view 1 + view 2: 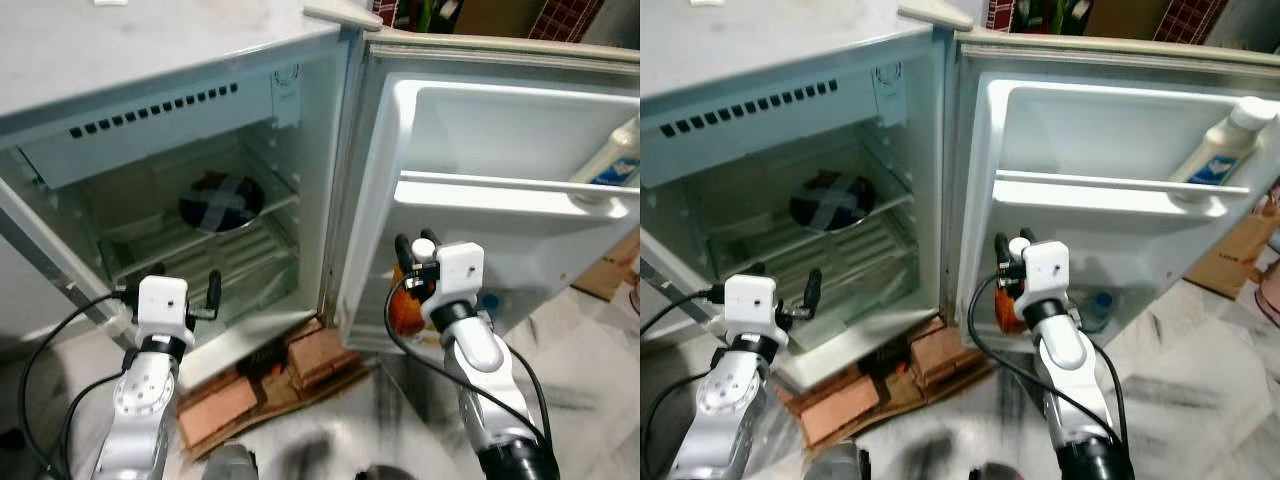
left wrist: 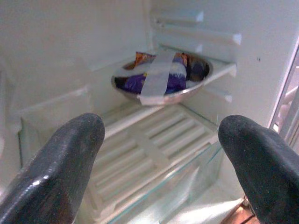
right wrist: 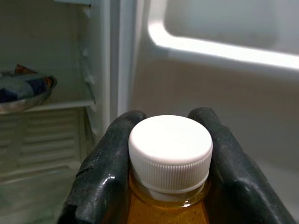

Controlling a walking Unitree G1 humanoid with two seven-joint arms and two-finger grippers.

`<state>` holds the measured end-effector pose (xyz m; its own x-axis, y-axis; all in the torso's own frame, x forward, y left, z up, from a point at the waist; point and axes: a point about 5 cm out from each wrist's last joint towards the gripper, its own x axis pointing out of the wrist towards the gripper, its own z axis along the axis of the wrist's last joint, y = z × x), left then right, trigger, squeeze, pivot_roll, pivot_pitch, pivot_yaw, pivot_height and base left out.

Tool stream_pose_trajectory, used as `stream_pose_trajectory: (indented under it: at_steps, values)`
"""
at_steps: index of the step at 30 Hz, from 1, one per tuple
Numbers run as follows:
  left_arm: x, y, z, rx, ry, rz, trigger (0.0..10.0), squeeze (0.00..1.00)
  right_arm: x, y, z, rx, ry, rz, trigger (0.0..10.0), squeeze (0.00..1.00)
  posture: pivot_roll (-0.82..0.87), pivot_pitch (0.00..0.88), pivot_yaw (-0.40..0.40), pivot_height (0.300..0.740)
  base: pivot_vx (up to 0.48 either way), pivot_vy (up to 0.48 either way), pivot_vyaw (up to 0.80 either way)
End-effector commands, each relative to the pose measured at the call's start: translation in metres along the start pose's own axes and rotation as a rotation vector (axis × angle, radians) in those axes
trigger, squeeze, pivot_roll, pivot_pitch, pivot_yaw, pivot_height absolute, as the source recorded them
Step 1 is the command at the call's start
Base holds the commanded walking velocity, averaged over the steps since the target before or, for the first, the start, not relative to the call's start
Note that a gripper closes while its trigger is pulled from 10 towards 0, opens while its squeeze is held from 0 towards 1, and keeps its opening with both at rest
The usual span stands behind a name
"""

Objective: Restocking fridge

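Closest to you in the left eye view are the two silver arms. Your right gripper (image 1: 412, 262) is clamped on an amber bottle (image 1: 404, 310) just below its white cap, held upright in front of the lower part of the open fridge door (image 1: 372, 180). Your left gripper (image 1: 186, 296) hangs at the mouth of the fridge cabinet, fingers apart and holding nothing. Bricks (image 1: 318, 357) and cardboard lie on the floor under the cabinet's front edge.

From the right eye view, the door's upper shelf (image 1: 1110, 186) holds one pale squeeze bottle (image 1: 1215, 152) leaning at its far end. The lower door bin holds something small with a blue cap (image 1: 1099, 301); what it is you cannot tell.

Your left wrist view looks between its two spread fingers (image 2: 51, 168) into the cabinet: a steel bowl (image 2: 163, 77) sits on the shelf, holding wrapped packets strapped down with tape.

Your right wrist view shows both fingers pinching the neck under the white cap (image 3: 170, 149).

Watch that neck grip: the heavy body hangs below it and could swing or slip if you move quickly. Clear the bin's front lip too, or the base may catch and tip the bottle.
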<state>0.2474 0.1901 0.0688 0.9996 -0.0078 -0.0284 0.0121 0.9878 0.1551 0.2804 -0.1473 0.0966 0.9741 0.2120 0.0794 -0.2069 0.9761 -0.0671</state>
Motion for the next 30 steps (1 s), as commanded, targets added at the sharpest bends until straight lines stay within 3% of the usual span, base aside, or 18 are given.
stream_pose_trajectory:
  at_steps: [1, 7, 30]
  values:
    - [-0.0009, 0.001, -0.0024, 0.002, 0.01, 0.001, 10.0, 0.0, 0.0008, -0.0021, 0.0038, 0.001, -0.022, -0.012, 10.0, 0.0, 0.07, 0.099, -0.032, 0.651, 0.0, 0.0, 0.0]
    - [-0.0007, 0.0007, -0.0016, 0.005, 0.007, 0.003, 10.0, 0.0, 0.0009, -0.003, 0.005, 0.0, -0.033, -0.011, 10.0, 0.0, 0.07, 0.098, -0.029, 0.616, 0.0, 0.0, 0.0]
    - [-0.0014, -0.005, 0.0011, -0.015, 0.005, -0.031, 10.0, 0.0, 0.0025, -0.0036, 0.0042, -0.039, -0.029, -0.034, 10.0, 0.0, 0.07, 0.105, -0.025, 0.616, 0.0, 0.0, 0.0]
